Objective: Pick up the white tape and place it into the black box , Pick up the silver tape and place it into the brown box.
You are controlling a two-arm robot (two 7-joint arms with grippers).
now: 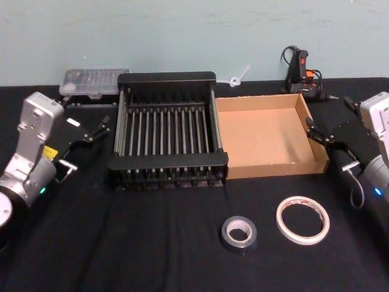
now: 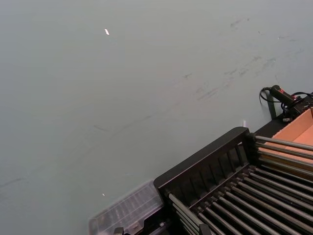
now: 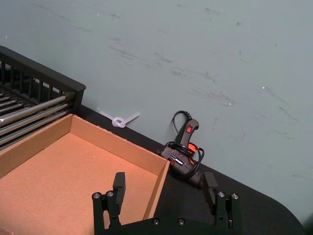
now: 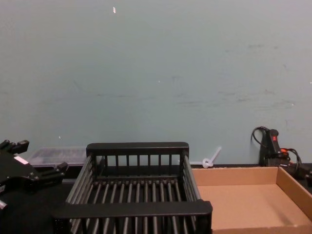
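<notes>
The white tape [image 1: 302, 219] lies flat on the black tablecloth at the front right. The silver tape [image 1: 238, 234] lies just to its left. Both boxes stand behind them with nothing inside: the black box [image 1: 167, 78] in the middle and the brown box [image 1: 273, 165] against its right side. My left gripper [image 1: 91, 137] hangs open left of the black box, also seen low in the chest view [image 4: 36, 158]. My right gripper [image 1: 320, 135] is open at the brown box's right wall, and hovers beside that box. Neither gripper touches a tape.
A clear plastic case [image 1: 94, 82] lies at the back left behind the crate. A black glue gun with a red switch [image 1: 301, 70] and a small white plastic piece [image 1: 239, 78] sit at the back by the wall. Black cloth spreads around the tapes.
</notes>
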